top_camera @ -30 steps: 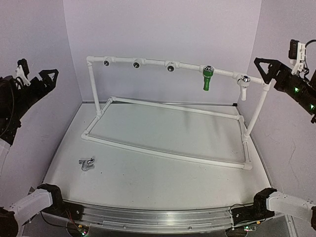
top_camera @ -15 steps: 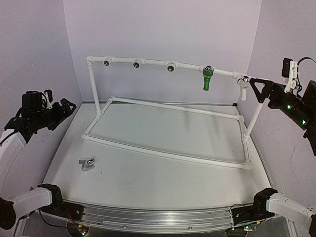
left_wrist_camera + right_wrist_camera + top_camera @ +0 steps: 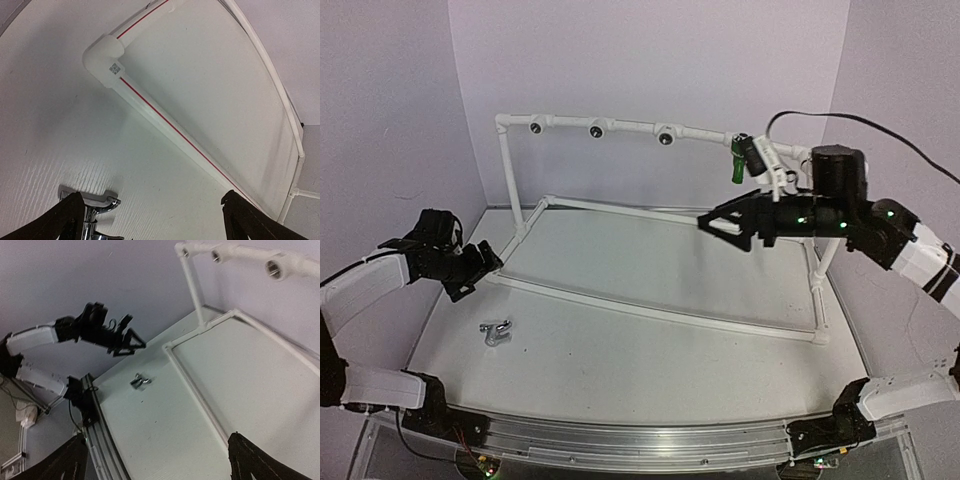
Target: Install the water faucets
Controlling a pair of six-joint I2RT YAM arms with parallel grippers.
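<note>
Top external view: a silver water faucet (image 3: 496, 331) lies on the table (image 3: 620, 365) at 8 o'clock; the left wrist view cuts it off at the bottom edge. A green faucet (image 3: 736, 162) on the white pipe frame (image 3: 650, 311) is half hidden behind the right arm. The left claw (image 3: 478, 275) at 9 o'clock and the right claw (image 3: 720, 228) at 2 o'clock are both spread wide and empty. Both have swung inward from the sides, and the silver faucet is unmoved.

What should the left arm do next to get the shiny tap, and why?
Probably lower the left gripper onto the silver faucet. The faucet lies loose on the table, just nearer than the gripper, whose jaws are open and empty, and the pipe frame has bare sockets.
</note>
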